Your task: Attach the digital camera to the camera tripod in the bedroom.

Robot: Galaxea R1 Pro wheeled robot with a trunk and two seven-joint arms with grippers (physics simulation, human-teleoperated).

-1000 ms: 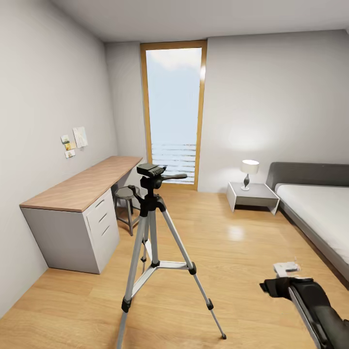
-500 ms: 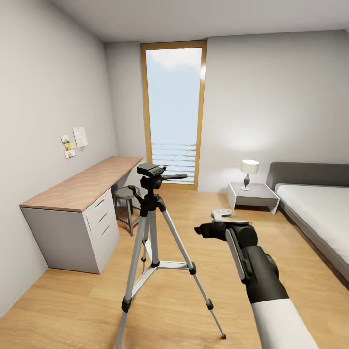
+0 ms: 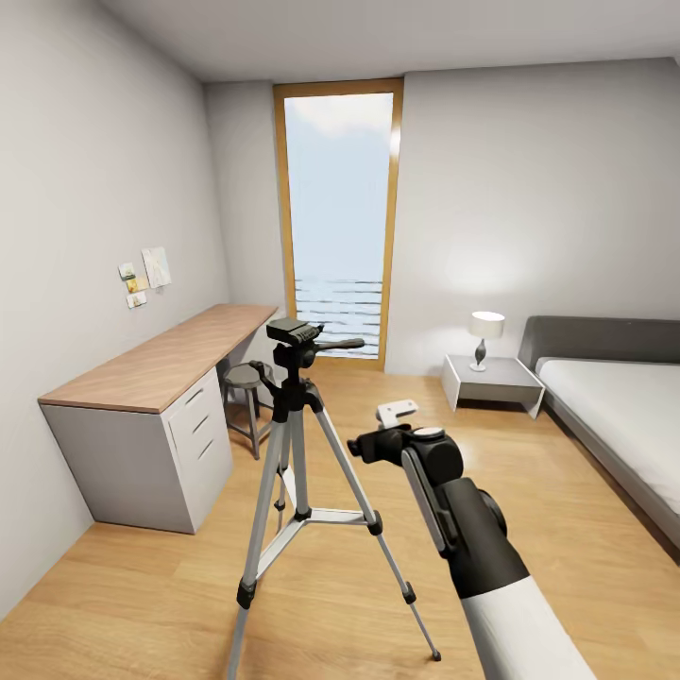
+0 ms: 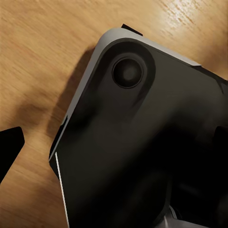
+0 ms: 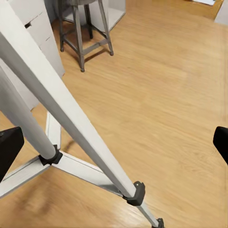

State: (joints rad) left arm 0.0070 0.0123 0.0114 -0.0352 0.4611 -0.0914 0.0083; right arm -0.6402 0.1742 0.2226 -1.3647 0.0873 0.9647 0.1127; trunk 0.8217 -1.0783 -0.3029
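The camera tripod point(image 3: 300, 444) stands on the wood floor of the bedroom, left of centre, with silver legs, a black head point(image 3: 295, 335) and a pan handle pointing right. My right gripper point(image 3: 363, 444) hangs beside the tripod's right leg, about mid-height, a short way from it. In the right wrist view the right gripper point(image 5: 114, 147) is open, with the tripod's legs point(image 5: 71, 118) and brace running between the fingertips further off. The left gripper point(image 4: 114, 142) is open over a dark, grey-rimmed robot part point(image 4: 137, 142). The digital camera is out of view.
A long wood-topped desk point(image 3: 161, 364) runs along the left wall, with a round metal stool point(image 3: 247, 378) beside it. A nightstand point(image 3: 491, 380) with a lamp and a grey bed point(image 3: 623, 406) stand at the right. A tall window point(image 3: 340, 217) is in the far wall.
My right arm rose from the lower right and swung left, up to the tripod's right leg. The tripod and the room have not moved.
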